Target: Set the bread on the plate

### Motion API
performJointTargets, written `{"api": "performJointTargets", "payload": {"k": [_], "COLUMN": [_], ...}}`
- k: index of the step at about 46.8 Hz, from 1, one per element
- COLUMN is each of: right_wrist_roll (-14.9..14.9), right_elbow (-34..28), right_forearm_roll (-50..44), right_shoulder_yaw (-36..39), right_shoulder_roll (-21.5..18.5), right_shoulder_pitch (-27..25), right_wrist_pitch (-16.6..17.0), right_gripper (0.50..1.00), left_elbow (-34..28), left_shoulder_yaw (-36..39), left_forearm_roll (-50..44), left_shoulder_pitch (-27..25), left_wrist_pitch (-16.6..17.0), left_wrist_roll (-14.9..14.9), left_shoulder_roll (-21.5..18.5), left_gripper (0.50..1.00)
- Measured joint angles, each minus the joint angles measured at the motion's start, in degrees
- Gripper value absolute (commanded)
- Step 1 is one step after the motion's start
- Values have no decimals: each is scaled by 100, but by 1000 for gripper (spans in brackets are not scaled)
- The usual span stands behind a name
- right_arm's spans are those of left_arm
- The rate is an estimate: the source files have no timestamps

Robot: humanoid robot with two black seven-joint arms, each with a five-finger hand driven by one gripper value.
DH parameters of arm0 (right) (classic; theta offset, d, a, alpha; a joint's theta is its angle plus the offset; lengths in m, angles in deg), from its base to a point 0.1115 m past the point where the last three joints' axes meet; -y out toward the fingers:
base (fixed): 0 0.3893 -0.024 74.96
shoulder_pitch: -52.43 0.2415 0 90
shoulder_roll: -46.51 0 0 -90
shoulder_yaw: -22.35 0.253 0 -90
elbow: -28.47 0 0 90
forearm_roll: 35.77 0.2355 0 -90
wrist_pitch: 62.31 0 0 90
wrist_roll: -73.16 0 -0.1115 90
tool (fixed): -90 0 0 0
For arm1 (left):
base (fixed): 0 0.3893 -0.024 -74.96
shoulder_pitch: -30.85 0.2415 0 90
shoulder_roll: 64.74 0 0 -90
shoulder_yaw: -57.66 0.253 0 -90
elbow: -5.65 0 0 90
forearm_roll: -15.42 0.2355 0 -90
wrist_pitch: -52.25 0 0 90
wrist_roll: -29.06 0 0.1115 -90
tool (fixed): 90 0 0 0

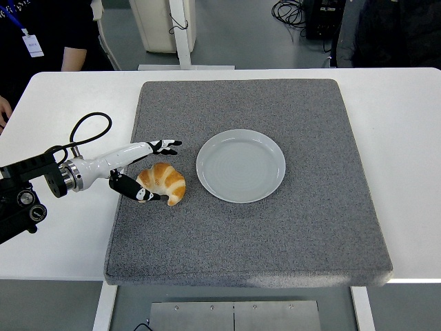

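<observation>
Bread [165, 181], a golden croissant, lies on the grey mat [275, 227] just left of the empty grey plate [240, 165], not touching it. From the left edge the left hand [145, 171] reaches in with its fingers [165, 145] spread apart: the upper ones stretch out above the croissant while the thumb lies against its near left side, holding nothing. A person's dark sleeve [41, 34] shows beyond the far left corner of the white worktop [406, 138].

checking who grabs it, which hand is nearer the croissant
Left. The left hand brackets the croissant from its left side, fingers spread, not closed on it. The right hand is out of view.
</observation>
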Motion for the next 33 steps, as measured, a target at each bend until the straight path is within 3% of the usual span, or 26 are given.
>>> {"api": "performJointTargets", "payload": {"k": [7,18,21,30,33], "right_wrist_roll": [-1,-1,-1,-2,-2], "right_elbow": [0,0,0,0,0], "right_forearm_roll": [0,0,0,0,0], "right_shoulder_yaw": [0,0,0,0,0], "right_shoulder_roll": [0,0,0,0,0], "right_shoulder_pitch": [1,0,0,0,0], "right_wrist_pitch": [0,2,2,2,2], "right_gripper": [1000,1000,1000,1000,1000], "left_elbow": [11,59,66,73,73], "left_shoulder_yaw": [2,62,112,151,155], "left_forearm_roll": [0,0,-8,-10,-13], "left_shoulder_pitch": [25,57,55,51,30], "left_wrist_pitch": [26,29,36,39,37], "left_wrist_roll": [0,-8,-8,-9,-9], "left_shoulder_roll": [57,68,69,116,118], "left_gripper": [840,722,683,504,500]}}
